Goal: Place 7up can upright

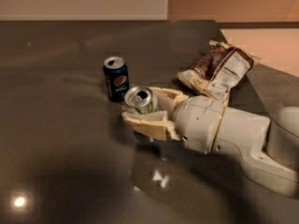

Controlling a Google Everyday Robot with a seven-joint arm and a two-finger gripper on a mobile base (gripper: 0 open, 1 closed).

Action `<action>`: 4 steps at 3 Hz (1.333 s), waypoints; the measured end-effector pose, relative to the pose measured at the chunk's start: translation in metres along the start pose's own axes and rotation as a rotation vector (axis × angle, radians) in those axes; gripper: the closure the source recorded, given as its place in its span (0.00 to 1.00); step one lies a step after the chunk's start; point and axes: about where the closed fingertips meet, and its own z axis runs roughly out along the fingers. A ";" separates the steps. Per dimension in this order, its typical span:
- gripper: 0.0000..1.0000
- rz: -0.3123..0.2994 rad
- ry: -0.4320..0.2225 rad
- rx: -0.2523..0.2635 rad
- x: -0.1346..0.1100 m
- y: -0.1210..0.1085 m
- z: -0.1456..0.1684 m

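Note:
The 7up can (139, 101), silver with green markings and a silver top, stands nearly upright between the fingers of my gripper (145, 110), just right of and in front of the dark blue Pepsi can (116, 78). The gripper reaches in from the right, its cream fingers (147, 125) closed around the can's body. The can's bottom shows below the near finger, but I cannot tell whether it touches the dark tabletop (56, 139).
A crumpled brown and white chip bag (217, 71) lies behind the arm near the table's right edge. The white arm (233, 134) stretches across the right front part of the table. The table's back edge meets the wall.

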 end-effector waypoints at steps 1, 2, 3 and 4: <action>1.00 0.045 -0.025 0.004 0.008 0.001 -0.001; 1.00 0.075 -0.068 0.006 0.013 0.002 -0.001; 1.00 0.082 -0.100 0.005 0.016 0.005 0.001; 0.82 0.090 -0.112 0.002 0.021 0.006 0.004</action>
